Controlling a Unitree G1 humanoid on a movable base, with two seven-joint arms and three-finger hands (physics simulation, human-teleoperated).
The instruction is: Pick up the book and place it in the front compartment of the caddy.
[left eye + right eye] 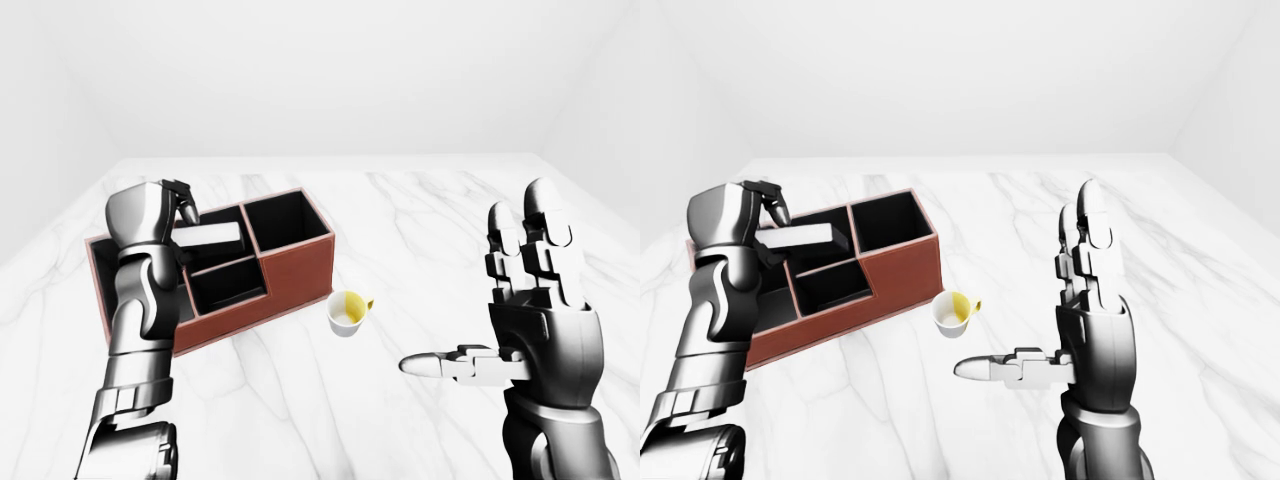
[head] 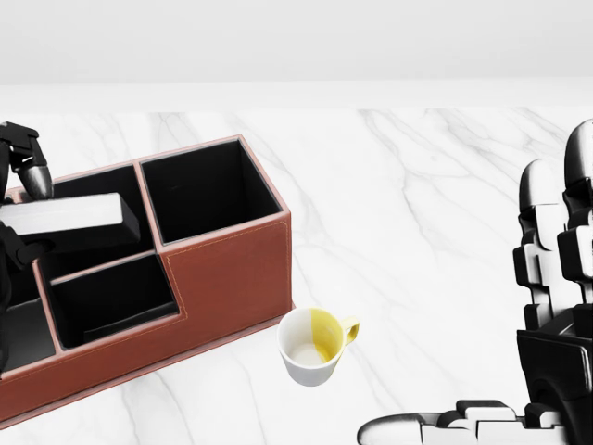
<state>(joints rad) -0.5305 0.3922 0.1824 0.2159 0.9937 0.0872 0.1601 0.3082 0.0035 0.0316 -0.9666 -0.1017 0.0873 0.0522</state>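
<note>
my left robot hand [image 1: 165, 215] grips the book [image 2: 65, 215] over the caddy [image 2: 222, 269]; releasing now risks the wrong compartment.

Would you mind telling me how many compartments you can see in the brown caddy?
At least 4: a tall square one at upper right, a low one below it, one behind holding the white book, and one at the left, partly behind the left hand. The left hand may hide more.
</note>
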